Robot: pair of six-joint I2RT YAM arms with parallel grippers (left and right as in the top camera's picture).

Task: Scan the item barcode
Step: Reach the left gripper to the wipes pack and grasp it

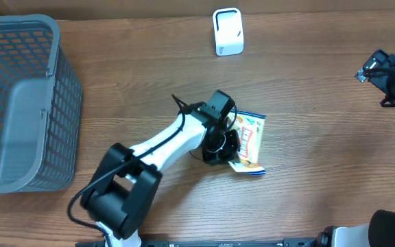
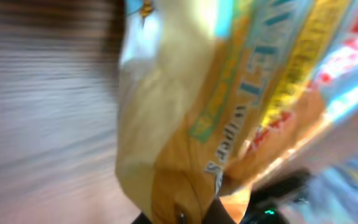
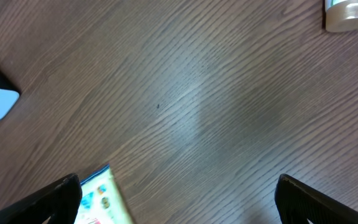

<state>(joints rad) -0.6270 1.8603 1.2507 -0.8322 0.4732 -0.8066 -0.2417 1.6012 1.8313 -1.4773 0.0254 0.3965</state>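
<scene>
My left hand (image 1: 226,143) is closed on the yellow wet wipes packet (image 1: 251,137) at the middle of the bench (image 1: 321,123). My right hand (image 3: 176,198) is open, well apart from it. The white scanner (image 1: 228,31) stands near the far edge

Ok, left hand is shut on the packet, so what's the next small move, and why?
Probably lift the packet slightly higher off the table. The left hand is shut on it, and it is already raised off the wood, well apart from the white scanner at the far edge.
</scene>
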